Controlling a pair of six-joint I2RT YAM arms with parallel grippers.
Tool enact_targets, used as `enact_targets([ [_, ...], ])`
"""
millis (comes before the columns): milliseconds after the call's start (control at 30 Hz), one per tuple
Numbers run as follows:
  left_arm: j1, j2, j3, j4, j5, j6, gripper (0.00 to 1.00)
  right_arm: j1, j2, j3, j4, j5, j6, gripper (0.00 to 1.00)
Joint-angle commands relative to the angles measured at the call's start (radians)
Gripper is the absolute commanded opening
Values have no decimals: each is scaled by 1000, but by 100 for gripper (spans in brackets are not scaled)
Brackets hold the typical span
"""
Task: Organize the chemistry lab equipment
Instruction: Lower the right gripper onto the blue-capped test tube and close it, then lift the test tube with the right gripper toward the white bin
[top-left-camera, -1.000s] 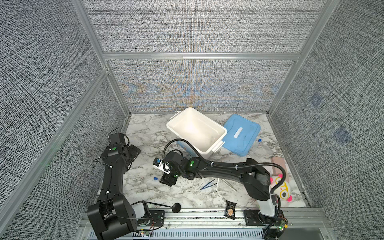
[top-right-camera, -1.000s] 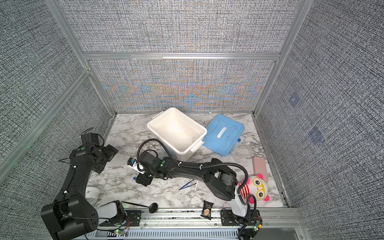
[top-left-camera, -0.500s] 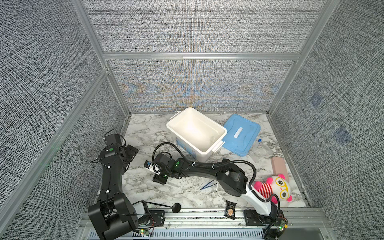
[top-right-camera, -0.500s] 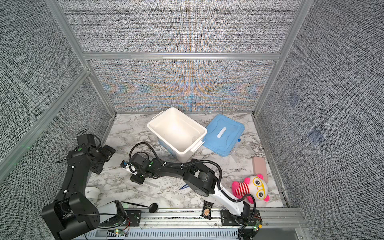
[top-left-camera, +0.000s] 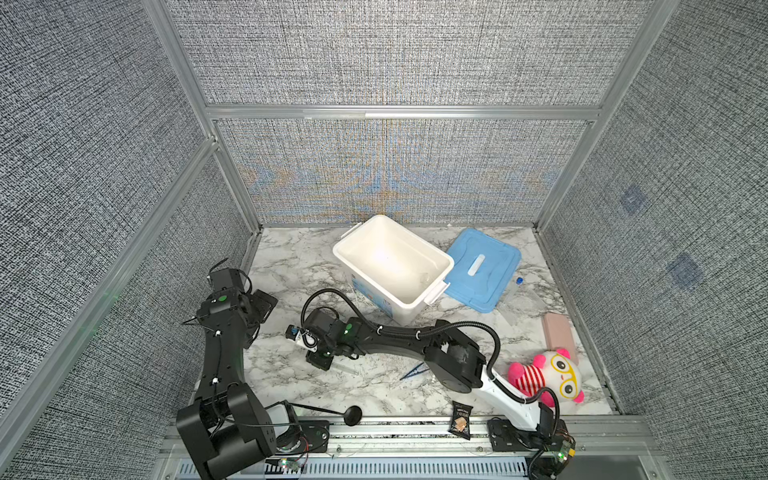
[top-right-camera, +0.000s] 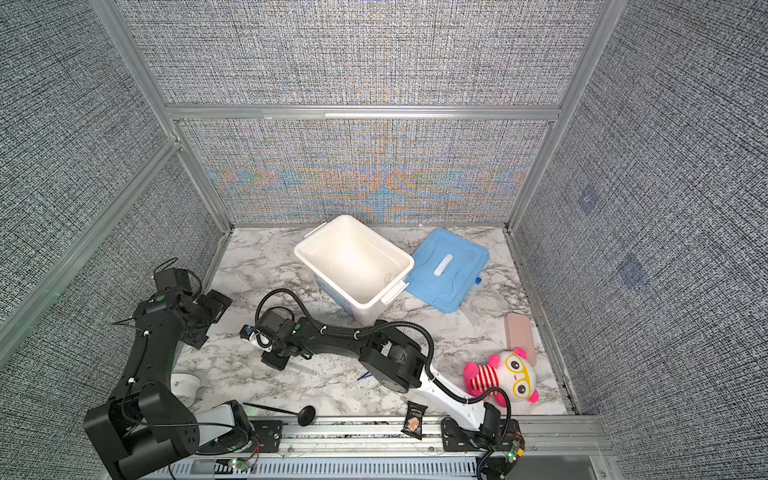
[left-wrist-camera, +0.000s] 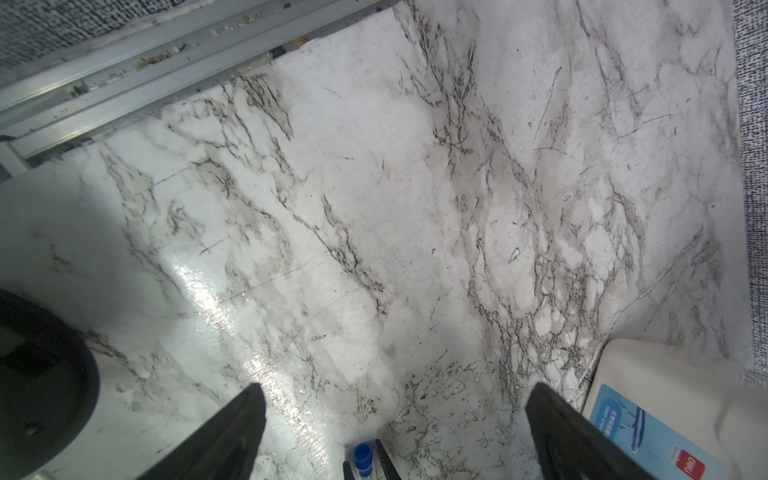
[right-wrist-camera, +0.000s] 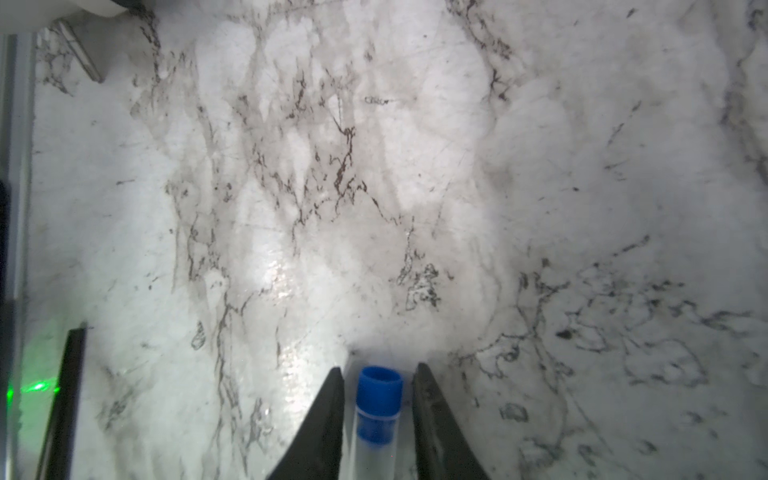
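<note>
Tube (right-wrist-camera: 379, 399), clear with a blue cap, lay flat on the bench (top-left-camera: 286, 266) left of centre, between the fingers (right-wrist-camera: 328, 415) of the right claw (right-wrist-camera: 378, 368). Long axis ran in line with those fingers, cap end just level with the tips. In a top view its clear body (top-right-camera: 305, 368) trailed out from under the claw toward the right arm's side. Claw stood narrow but apart: right wrist view showed a thin strip of bench either side of the cap, so no clamp that I could see. Judged the coming move a plain squeeze across the tube's width, then a lift. Round body could roll or skid if one finger met it first. Right arm, reaching across the middle, was plainly the nearer. Left claw (left-wrist-camera: 397, 384) hung close by, spread wide and holding nothing. Farther out: white bin (top-left-camera: 376, 301) open-topped toward the back, blue lid (top-left-camera: 482, 270) just beside it, second tube (top-left-camera: 515, 286) at the lid's far edge, dark blue tweezers (top-left-camera: 413, 371) by the right arm's elbow. Bench was glossy, marble-patterned. Grey woven panels in metal framing closed three sides.
</note>
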Motion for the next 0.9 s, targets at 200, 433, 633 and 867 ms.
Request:
enact_targets([
  [200,5,2,6,-11,1,0,99,0,-3,12,-107,40,44,20],
  [433,4,11,12,-12,16,0,99,-3,-34,9,-146,85,69,17],
  [633,5,24,22,-25,37,-1,99,-11,-56,-4,-154,102,90,17],
  [867,5,24,29,-38,54,5,99,-43,-142,-35,-182,119,159,17],
])
